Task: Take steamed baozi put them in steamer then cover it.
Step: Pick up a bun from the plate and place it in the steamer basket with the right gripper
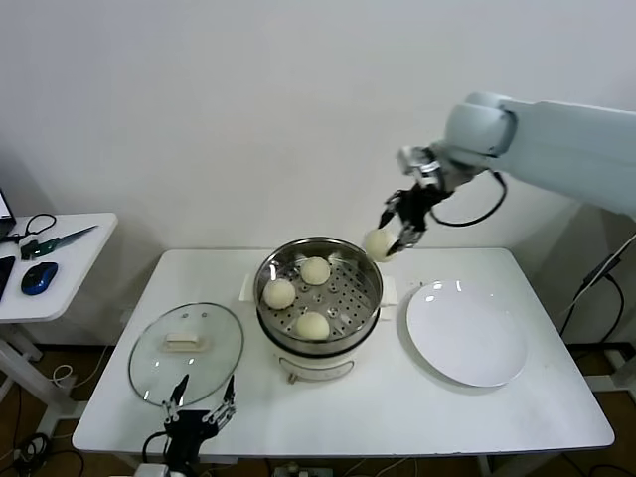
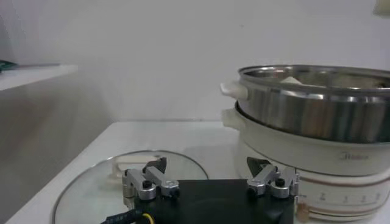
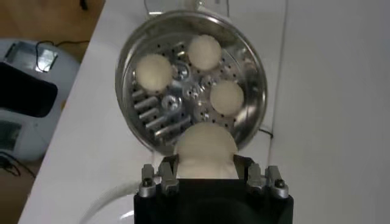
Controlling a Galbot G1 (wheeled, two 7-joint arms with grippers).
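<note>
Baozi number four is held between the fingers of the right pincer, raised in the air just above the far right rim of the steamer. Three more steamed baozi are seen lying apart from one another on the perforated tray inside the steel pot. The steamer is placed at the middle of the white bench, with a white plate lying just beside it on the right. The cover is laid flat on the bench to the left of the steamer, its cream handle facing up. The left pincer is held low at the near edge of the bench, just in front of the cover, its fingers spread wide and nothing gripped.
</note>
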